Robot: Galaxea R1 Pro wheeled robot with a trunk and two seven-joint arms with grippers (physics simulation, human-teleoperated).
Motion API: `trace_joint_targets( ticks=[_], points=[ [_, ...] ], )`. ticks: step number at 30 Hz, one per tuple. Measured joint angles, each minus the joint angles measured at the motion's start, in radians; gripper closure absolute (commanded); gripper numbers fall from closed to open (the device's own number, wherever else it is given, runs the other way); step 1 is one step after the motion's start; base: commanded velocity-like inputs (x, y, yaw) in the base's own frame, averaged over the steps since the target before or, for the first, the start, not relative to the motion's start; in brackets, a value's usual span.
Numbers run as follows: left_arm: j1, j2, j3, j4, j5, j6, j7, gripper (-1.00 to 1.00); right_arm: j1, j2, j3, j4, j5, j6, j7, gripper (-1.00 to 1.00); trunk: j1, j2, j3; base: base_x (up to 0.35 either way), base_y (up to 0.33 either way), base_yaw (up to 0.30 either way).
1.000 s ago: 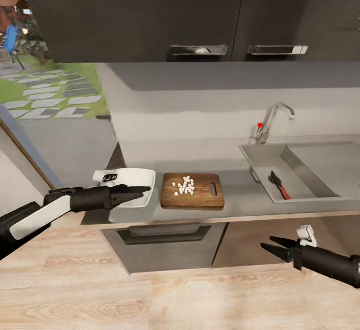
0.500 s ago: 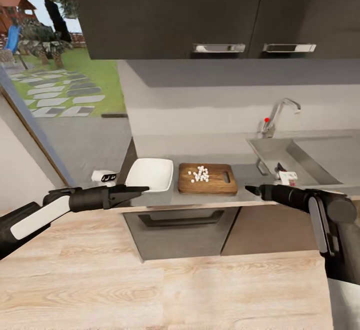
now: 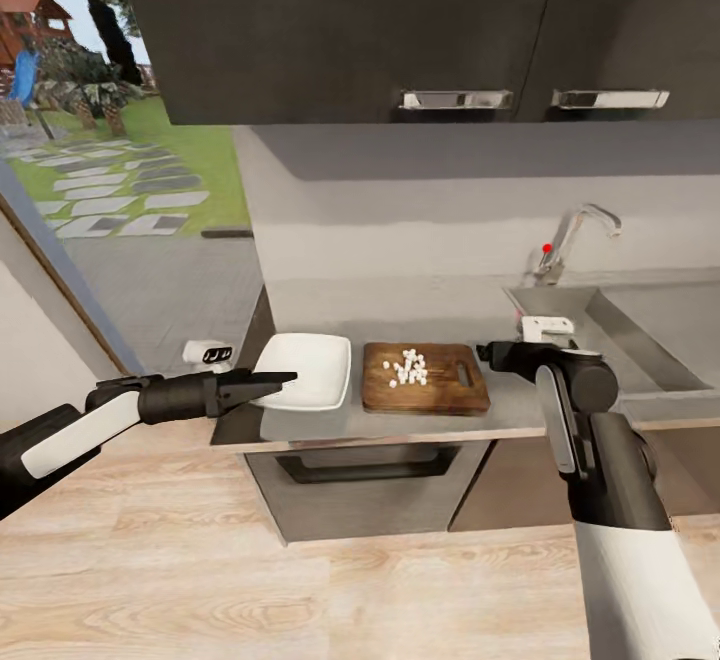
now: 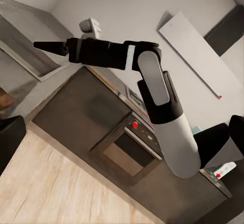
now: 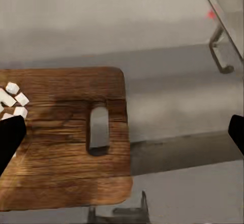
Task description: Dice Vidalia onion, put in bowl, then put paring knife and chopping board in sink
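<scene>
Head view: the right arm rises from the lower right, elbow bent, forearm level over the counter (image 3: pixel 520 410), its gripper (image 3: pixel 487 351) tip just beside the slotted end of the chopping board (image 3: pixel 425 392); the left arm reaches in level from the left, its gripper (image 3: pixel 285 377) tip in front of the bowl (image 3: pixel 305 370). No writing is readable. The right fingers (image 5: pixel 10 135) stand wide apart in the right wrist view, holding nothing, above the board bearing diced onion (image 3: pixel 408 367); the left fingers also stand wide apart, empty, and farther off sits the sink (image 3: pixel 640 335).
</scene>
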State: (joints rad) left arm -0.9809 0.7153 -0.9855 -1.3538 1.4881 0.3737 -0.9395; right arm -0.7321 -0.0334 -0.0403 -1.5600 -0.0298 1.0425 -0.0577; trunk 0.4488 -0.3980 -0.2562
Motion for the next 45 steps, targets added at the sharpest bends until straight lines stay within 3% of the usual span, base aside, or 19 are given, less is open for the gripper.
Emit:
trace_joint_targets(
  ticks=[1, 2, 3, 8, 11, 15, 17, 27, 33, 39, 45],
  points=[
    [0.0, 0.0, 0.0, 0.005, 0.0, 0.0, -0.001, -1.0, 0.001, 0.002, 0.003, 0.002, -0.005, 0.0, 0.033, -1.0, 0.0, 0.0, 0.0, 0.287, 0.217, 0.0],
    [0.0, -0.001, 0.0, 0.011, 0.0, 0.0, -0.001, -1.0, 0.017, -0.004, 0.004, 0.006, -0.009, 0.0, 0.123, -1.0, 0.0, 0.0, 0.0, 0.275, 0.232, 0.0],
    [0.0, -0.001, 0.0, 0.012, 0.0, 0.0, -0.001, -1.0, 0.03, -0.006, 0.003, 0.006, -0.007, 0.0, 0.146, -1.0, 0.0, 0.0, 0.0, 0.273, 0.235, 0.0],
    [0.0, -0.005, 0.0, 0.013, 0.0, 0.001, 0.0, -1.0, 0.073, -0.01, -0.004, 0.021, -0.007, 0.0, 0.184, -1.0, 0.0, 0.0, 0.0, 0.226, 0.201, 0.0],
    [0.0, -0.009, 0.0, 0.013, 0.0, 0.003, 0.001, -1.0, 0.085, -0.01, -0.042, 0.048, -0.006, 0.0, 0.189, -1.0, 0.001, 0.0, 0.0, 0.056, 0.047, 0.0],
    [0.0, -0.012, 0.0, 0.013, 0.0, 0.006, 0.001, -1.0, 0.106, -0.01, -0.133, 0.058, -0.005, 0.0, 0.191, -1.0, 0.001, 0.0, 0.0, 0.037, -0.018, 0.0],
    [0.0, -0.014, 0.0, 0.013, 0.0, 0.003, 0.006, -1.0, 0.109, -0.011, -0.156, 0.06, 0.0, 0.0, 0.189, -1.0, 0.0, 0.0, 0.0, 0.2, -0.208, 0.0],
    [0.0, -0.014, 0.0, 0.013, 0.0, 0.007, 0.003, -1.0, 0.109, -0.012, -0.156, 0.062, 0.005, 0.0, 0.187, -1.0, 0.001, 0.0, 0.0, 0.08, -0.048, 0.0],
    [0.0, -0.014, 0.0, 0.013, 0.0, 0.005, 0.003, -1.0, 0.11, -0.013, -0.119, 0.064, 0.005, 0.0, 0.188, -1.0, 0.001, 0.0, 0.0, 0.024, -0.075, 0.0],
    [0.0, -0.015, 0.0, 0.022, 0.0, 0.006, 0.007, -1.0, 0.11, -0.013, -0.095, 0.091, 0.087, 0.0, 0.184, -1.0, 0.001, 0.0, 0.0, 0.056, -0.083, 0.0],
    [0.0, -0.015, 0.0, 0.03, 0.0, 0.007, 0.008, -1.0, 0.11, -0.013, -0.094, 0.109, 0.096, 0.0, 0.183, -1.0, 0.001, 0.0, 0.0, 0.003, -0.004, 0.0]
  ],
)
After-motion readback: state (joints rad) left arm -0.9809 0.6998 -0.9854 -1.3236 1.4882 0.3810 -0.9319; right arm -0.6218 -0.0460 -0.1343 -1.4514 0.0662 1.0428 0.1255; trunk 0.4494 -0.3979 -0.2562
